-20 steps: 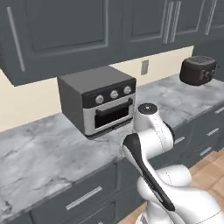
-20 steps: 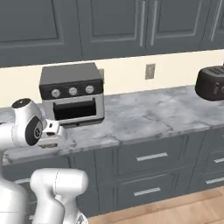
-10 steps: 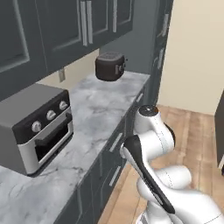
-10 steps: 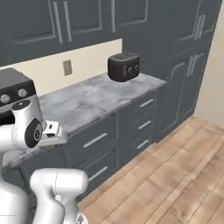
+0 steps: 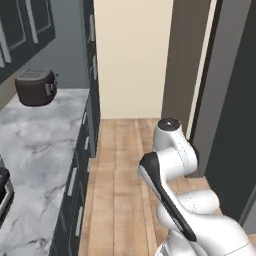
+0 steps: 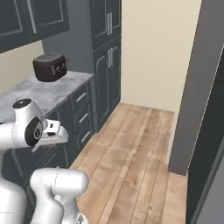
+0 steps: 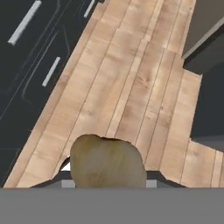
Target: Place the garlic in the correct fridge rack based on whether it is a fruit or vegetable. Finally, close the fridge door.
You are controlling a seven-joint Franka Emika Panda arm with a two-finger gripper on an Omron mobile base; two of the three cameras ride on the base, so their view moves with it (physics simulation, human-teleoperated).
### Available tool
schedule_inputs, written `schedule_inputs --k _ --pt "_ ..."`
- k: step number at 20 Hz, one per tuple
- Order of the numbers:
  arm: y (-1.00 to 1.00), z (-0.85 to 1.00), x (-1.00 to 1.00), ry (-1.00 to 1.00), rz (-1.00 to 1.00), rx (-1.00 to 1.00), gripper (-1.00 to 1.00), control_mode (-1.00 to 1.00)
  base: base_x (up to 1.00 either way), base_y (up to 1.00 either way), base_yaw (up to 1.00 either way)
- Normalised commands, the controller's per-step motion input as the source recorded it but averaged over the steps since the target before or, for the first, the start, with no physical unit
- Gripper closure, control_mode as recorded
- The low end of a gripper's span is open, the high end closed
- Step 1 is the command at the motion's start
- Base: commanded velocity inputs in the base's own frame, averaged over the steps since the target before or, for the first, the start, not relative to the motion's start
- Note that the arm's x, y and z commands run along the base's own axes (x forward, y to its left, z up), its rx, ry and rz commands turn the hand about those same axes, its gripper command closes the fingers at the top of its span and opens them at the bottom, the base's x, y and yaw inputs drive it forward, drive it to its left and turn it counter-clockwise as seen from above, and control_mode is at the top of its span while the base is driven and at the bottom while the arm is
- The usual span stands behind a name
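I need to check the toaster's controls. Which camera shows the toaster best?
The right base view: the toaster sits on the counter with its front knobs facing the camera. The left base view catches it from the side, its top slots visible. The hand view looks down at the floor past the garlic.

Just the kitchen corner hanging out here

A dark toaster (image 5: 35,87) is sitting on the marble counter (image 5: 35,150) at the far left, with dark drawers (image 6: 81,114) running below it. Wood flooring (image 5: 125,170) is stretching toward the cream wall (image 5: 132,55), and tall dark cabinets (image 6: 107,57) are standing beside it.
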Motion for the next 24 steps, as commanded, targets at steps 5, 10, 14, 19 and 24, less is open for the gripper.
schedule_inputs --k 5,10,14,19,24 --pt "0.0 0.0 0.0 0.0 0.0 0.0 1.0 1.0 0.02 -0.92 -0.37" --pt "0.0 0.0 0.0 0.0 0.0 0.0 1.0 1.0 -0.09 -0.36 -0.31" --pt "0.0 0.0 0.0 0.0 0.0 0.0 1.0 1.0 0.02 -0.72 -0.18" --pt "0.0 0.0 0.0 0.0 0.0 0.0 1.0 1.0 0.0 -0.68 -0.25" --pt "0.0 0.0 0.0 0.0 0.0 0.0 1.0 1.0 0.02 -0.66 -0.21"
